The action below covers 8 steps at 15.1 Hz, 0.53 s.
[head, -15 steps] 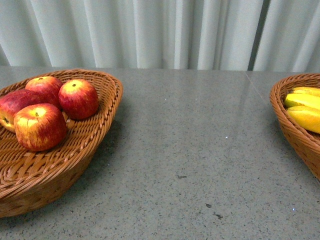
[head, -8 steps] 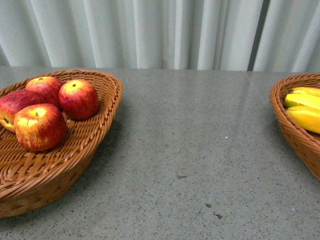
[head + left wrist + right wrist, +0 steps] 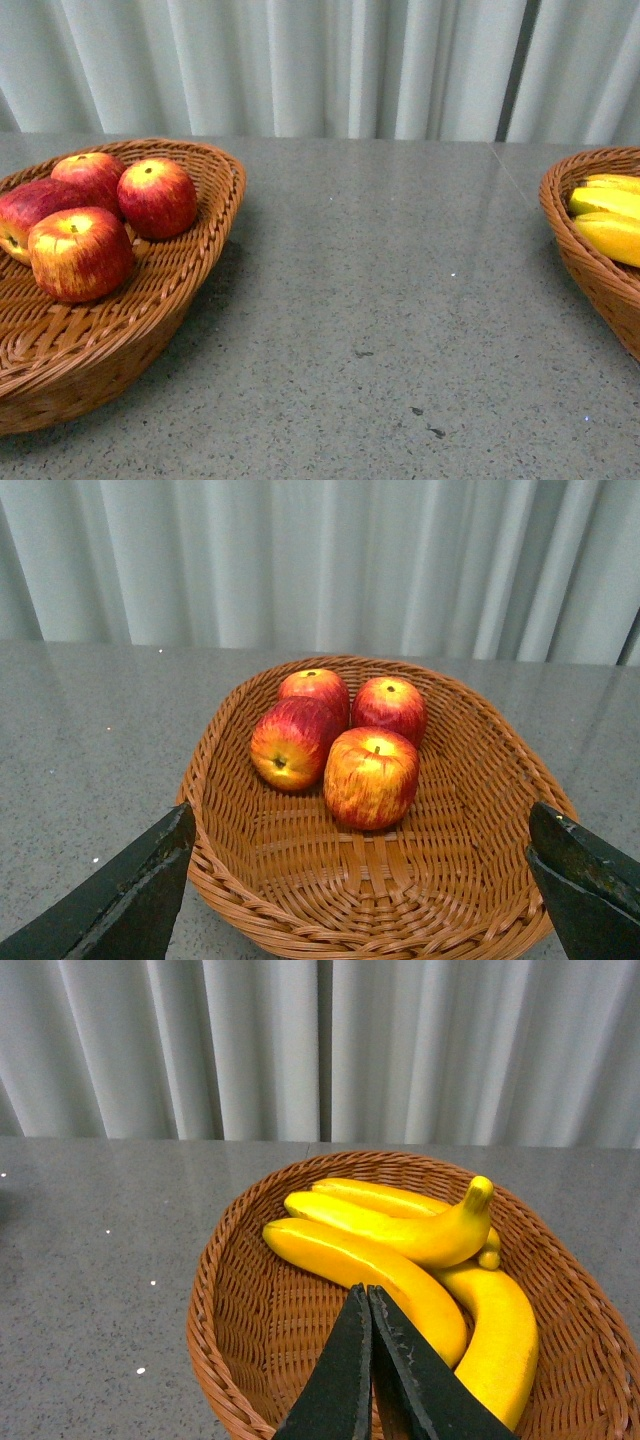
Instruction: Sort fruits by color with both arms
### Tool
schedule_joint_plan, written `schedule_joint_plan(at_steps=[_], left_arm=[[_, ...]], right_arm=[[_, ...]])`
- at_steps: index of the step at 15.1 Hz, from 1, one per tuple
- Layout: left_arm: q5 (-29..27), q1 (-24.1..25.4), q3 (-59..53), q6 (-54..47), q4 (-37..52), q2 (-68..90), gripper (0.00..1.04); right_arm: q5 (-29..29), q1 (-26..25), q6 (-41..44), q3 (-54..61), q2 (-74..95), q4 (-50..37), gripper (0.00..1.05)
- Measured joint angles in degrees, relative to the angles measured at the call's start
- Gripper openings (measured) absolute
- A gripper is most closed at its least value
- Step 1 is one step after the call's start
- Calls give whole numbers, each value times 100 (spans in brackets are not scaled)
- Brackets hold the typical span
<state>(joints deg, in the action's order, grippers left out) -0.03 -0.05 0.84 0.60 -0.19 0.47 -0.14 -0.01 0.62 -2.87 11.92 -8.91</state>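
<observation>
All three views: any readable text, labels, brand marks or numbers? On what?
None readable in any view.
Red-and-yellow apples and their woven wicker basket: no stickers or print.
Yellow bananas and their wicker basket: none.
Grey speckled tabletop, pale pleated curtain, black gripper fingers: unmarked.
</observation>
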Motion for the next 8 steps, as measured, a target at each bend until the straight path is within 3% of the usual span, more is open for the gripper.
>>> schedule_joint_plan(at_steps=[2,4,8], left_arm=[[0,0,0,0,0,0,98],[-11,0,0,2,-7,0,98],[2,0,0,0,-2,0,98]], right_arm=[[0,0,0,55,-162,114,2],[-4,0,-11,212,-1167,925,2],[13,0,-17,210,-1167,911,2]])
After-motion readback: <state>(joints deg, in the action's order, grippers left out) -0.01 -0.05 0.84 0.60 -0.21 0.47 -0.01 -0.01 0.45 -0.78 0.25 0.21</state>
